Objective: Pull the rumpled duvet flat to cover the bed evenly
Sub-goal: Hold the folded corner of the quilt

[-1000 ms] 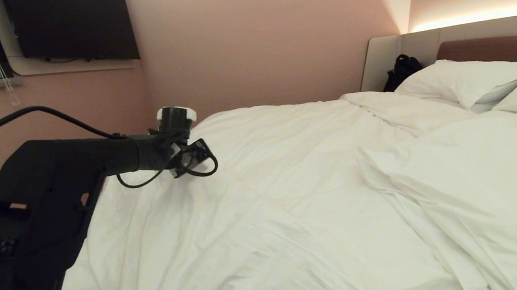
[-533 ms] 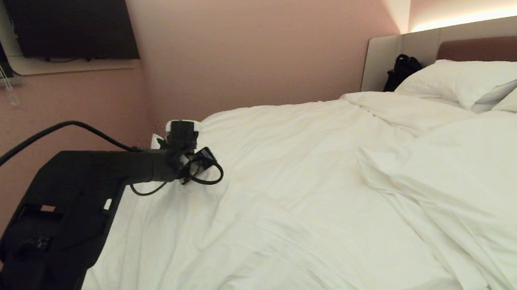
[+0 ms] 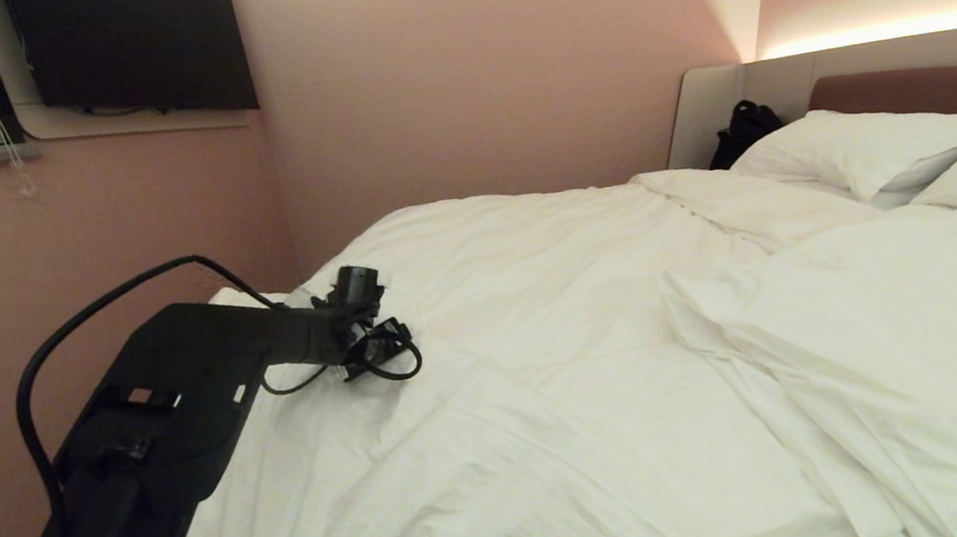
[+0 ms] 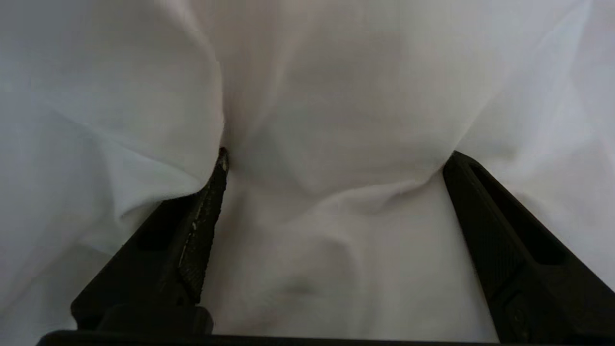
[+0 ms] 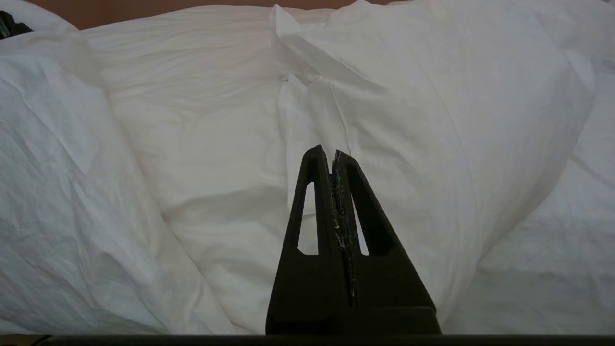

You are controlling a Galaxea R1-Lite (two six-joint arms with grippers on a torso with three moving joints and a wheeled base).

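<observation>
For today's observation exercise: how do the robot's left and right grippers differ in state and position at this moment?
The left gripper is open, its fingers pressed into the duvet; the right gripper is shut, holding nothing. The left arm reaches over the duvet; the right is outside the head view. Both have black fingers.

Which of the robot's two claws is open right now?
The left claw, its fingers spread wide and pressed into the duvet. The right claw is pinched shut, holding nothing.

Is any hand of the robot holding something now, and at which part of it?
Nothing is held. The left hand is open, its fingers pressed into the duvet without pinching it. The right hand is shut on nothing.
</observation>
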